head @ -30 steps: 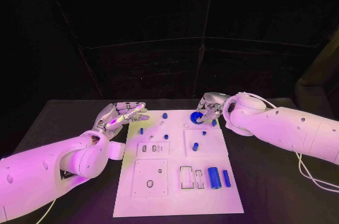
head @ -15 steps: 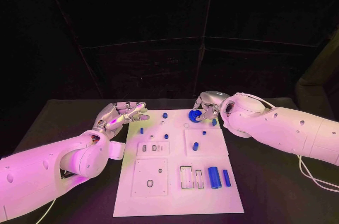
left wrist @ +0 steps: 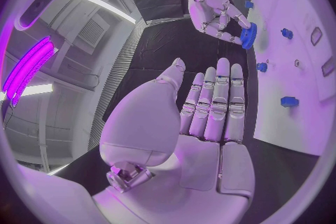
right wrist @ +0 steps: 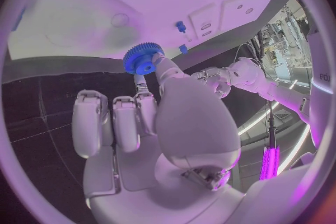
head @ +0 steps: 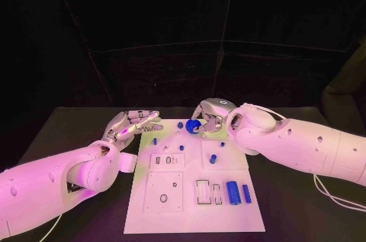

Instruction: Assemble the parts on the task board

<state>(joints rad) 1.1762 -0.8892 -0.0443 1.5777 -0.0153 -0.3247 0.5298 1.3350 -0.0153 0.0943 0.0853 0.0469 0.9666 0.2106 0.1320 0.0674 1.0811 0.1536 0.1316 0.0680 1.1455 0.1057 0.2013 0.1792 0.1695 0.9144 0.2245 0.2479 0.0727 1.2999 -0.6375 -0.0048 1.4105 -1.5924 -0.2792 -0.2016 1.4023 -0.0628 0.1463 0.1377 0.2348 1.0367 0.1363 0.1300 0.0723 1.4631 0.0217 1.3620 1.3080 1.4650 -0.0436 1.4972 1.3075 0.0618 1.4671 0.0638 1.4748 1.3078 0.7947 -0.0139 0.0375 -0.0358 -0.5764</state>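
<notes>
My right hand (head: 209, 115) hangs over the far edge of the white task board (head: 191, 199) and pinches a blue toothed gear (head: 193, 125) between thumb and a finger; the gear (right wrist: 143, 59) and the holding fingers (right wrist: 145, 89) also appear in the right wrist view, and the gear (left wrist: 248, 36) in the left wrist view. My left hand (head: 136, 121) hovers just off the board's far left corner, fingers straight and together, holding nothing. Small blue pegs (head: 182, 146) stand on the board's far half. Two blue cylinders (head: 233, 192) lie near its right front.
The board carries raised white plates with slots and holes (head: 163, 187). A short blue piece (head: 212, 158) sits on the right middle plate. Black table (head: 76, 131) surrounds the board on every side.
My right hand has carried the gear leftward along the board's far edge, from the far right corner toward the middle. The left hand has stayed in place.
</notes>
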